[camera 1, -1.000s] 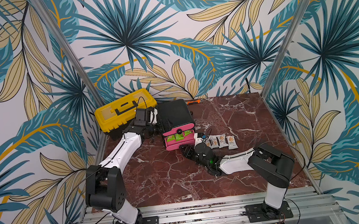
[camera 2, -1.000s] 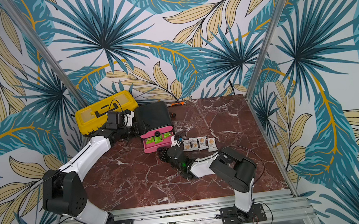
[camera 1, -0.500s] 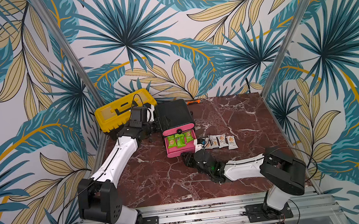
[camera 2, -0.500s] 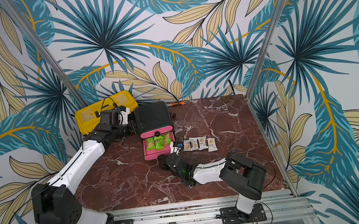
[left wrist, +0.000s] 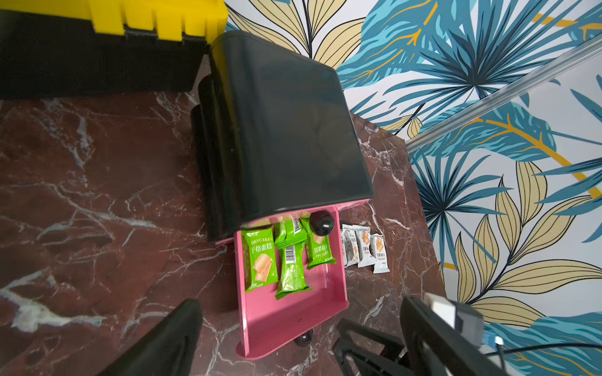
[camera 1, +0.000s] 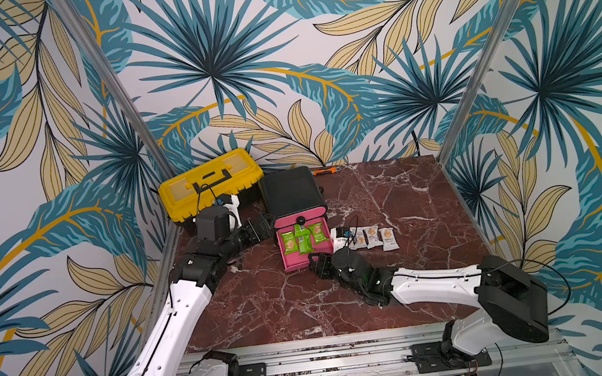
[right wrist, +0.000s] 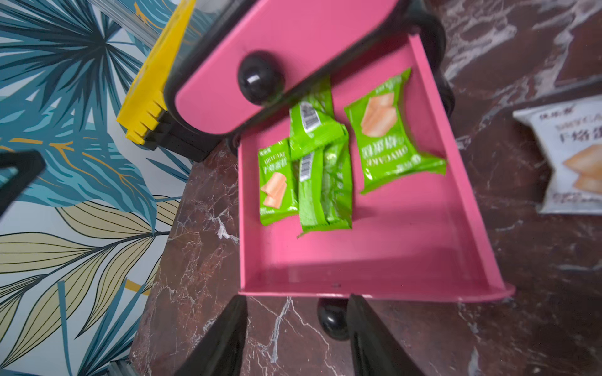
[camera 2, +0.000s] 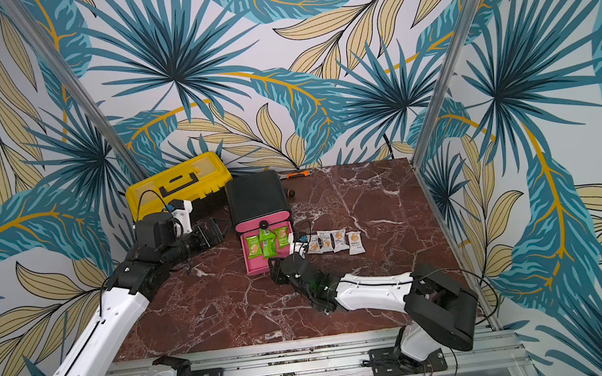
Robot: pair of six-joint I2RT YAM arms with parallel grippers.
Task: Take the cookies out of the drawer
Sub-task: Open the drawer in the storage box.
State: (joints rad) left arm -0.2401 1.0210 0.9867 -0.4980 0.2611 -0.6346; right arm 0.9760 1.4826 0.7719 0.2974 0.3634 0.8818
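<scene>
The pink drawer [camera 1: 309, 260] stands pulled out of the black cabinet [camera 1: 290, 190], and its wall shows in both top views [camera 2: 262, 268]. Several green cookies [camera 1: 302, 239] [right wrist: 325, 169] [left wrist: 290, 257] lie inside it. Several white cookies [camera 1: 372, 236] [camera 2: 338, 240] [left wrist: 365, 249] lie in a row on the table to its right. My right gripper [camera 1: 316, 266] [right wrist: 293, 325] is open at the drawer's front, with the black knob [right wrist: 332, 320] beside one finger. My left gripper [camera 1: 261, 228] [left wrist: 299, 341] is open and empty, beside the cabinet's left side.
A yellow toolbox [camera 1: 210, 180] sits at the back left, close behind the left arm. The cabinet's upper drawer front [right wrist: 260, 78] is closed. A small orange tool [camera 1: 324, 171] lies by the back wall. The marble table [camera 1: 409, 199] ends at metal posts and patterned walls.
The drawer has slid further out toward the front. My right gripper's jaws have opened off the knob. My left gripper has shifted forward along the cabinet's side.
</scene>
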